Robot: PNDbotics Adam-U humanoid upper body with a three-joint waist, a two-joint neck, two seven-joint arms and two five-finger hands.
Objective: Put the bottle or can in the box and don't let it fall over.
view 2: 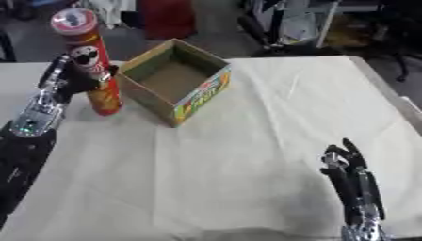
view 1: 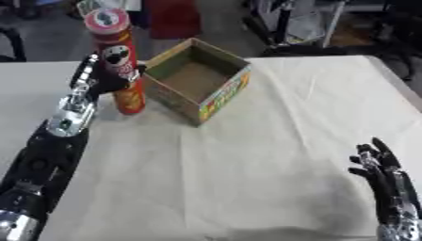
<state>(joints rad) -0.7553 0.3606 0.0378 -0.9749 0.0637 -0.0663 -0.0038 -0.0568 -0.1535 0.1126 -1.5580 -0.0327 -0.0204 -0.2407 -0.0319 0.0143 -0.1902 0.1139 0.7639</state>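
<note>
Nearest the camera, the right hand (view 1: 385, 181) rests idle at the lower right with fingers loosely bent and raised, holding nothing, well apart from the work. Up the cloth-covered table (view 1: 272, 155) on the opposite side, the left hand (view 1: 97, 80) has its fingers and thumb curled round the middle of the tall red can (view 1: 119, 63), which stands upright with its base at or just above the cloth; I cannot tell which. Just to the right of that hand, close beside the can, sits the open cardboard box (view 1: 198, 80), empty and turned cornerwise.

The step in hand looks like the lift and carry. To do it well, raise the can straight until its base clears the box's near wall, keep it vertical while moving right, then lower it onto the box floor before the fingers let go.
</note>
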